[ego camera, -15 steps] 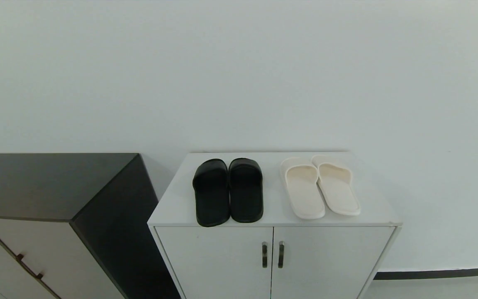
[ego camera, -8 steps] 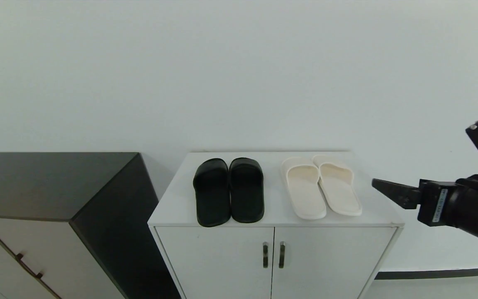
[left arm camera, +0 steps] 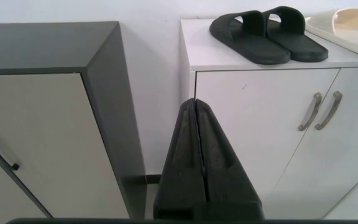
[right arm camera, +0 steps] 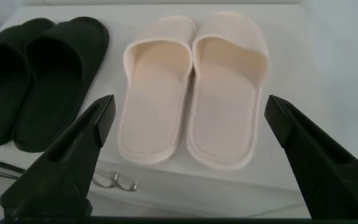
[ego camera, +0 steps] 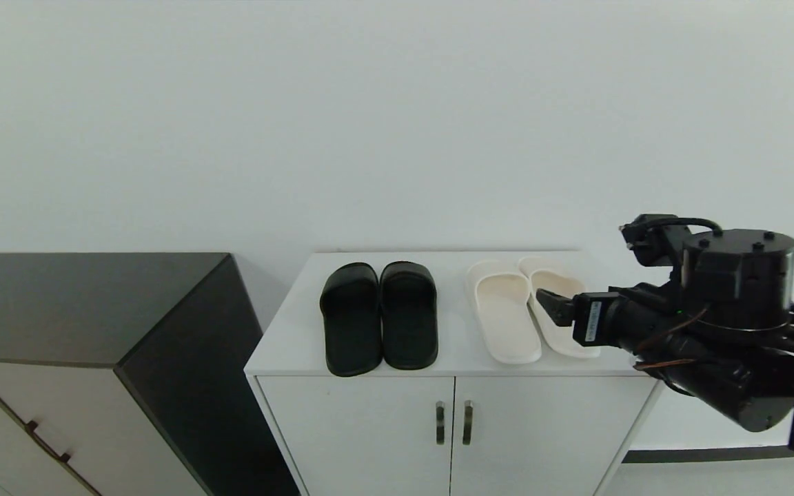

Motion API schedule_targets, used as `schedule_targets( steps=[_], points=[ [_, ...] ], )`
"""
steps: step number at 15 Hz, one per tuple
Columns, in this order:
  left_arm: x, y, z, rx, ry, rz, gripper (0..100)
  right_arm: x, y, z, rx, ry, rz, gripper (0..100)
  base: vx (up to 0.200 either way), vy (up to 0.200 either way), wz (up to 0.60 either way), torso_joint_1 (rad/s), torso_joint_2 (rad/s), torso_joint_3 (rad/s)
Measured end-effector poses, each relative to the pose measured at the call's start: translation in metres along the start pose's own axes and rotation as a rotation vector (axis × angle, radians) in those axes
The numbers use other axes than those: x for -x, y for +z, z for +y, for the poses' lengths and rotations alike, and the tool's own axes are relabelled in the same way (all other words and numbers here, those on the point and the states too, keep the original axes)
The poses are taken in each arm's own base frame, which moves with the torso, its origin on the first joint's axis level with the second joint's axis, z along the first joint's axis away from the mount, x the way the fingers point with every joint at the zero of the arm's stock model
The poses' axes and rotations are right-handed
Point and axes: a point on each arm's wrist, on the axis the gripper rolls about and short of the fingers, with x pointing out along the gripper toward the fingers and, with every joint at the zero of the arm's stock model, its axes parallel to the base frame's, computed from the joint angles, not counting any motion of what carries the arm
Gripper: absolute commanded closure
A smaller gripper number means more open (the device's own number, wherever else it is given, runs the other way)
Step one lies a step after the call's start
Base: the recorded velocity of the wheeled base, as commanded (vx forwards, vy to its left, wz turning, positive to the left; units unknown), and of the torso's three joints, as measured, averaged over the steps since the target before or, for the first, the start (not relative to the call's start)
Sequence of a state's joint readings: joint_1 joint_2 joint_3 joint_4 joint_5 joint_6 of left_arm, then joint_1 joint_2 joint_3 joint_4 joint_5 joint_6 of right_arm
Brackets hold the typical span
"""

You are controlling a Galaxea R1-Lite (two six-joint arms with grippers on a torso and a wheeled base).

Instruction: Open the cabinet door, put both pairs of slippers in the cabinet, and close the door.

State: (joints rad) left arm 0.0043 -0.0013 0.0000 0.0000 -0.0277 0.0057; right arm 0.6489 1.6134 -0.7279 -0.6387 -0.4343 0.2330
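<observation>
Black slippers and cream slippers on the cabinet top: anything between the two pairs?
Nothing. A bare strip of the white cabinet top separates the black slide slippers from the cream slippers; head and right wrist views both show it.

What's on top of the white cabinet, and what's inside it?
On the white cabinet lie black slippers to the robot's left and cream slippers to the right. Its doors are shut, so the inside is hidden.
</observation>
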Motion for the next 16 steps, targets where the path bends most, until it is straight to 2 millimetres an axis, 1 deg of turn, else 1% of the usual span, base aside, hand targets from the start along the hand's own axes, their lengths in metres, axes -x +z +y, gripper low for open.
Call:
schedule_targets(
  steps=[5, 9, 12, 16],
  points=[
    [0.0, 0.0, 0.0, 0.0, 0.0, 0.0, 100, -0.052, -0.012, 0.011, 0.026, -0.04, 0.02, 0, 0.0, 0.0, 0.0, 0.0, 0.0, 0.0],
    [0.0, 0.0, 0.0, 0.0, 0.0, 0.0, 100, -0.087, -0.018, 0.014, 0.027, -0.091, 0.022, 0, 0.0, 0.0, 0.0, 0.0, 0.0, 0.0],
    [0.0, 0.0, 0.0, 0.0, 0.0, 0.0, 100, -0.103, -0.025, 0.013, 0.03, -0.11, 0.035, 0, 0.0, 0.0, 0.0, 0.0, 0.0, 0.0],
    [0.0, 0.0, 0.0, 0.0, 0.0, 0.0, 100, -0.116, -0.029, 0.012, 0.03, -0.118, 0.041, 0, 0.0, 0.0, 0.0, 0.0, 0.0, 0.0]
  ],
)
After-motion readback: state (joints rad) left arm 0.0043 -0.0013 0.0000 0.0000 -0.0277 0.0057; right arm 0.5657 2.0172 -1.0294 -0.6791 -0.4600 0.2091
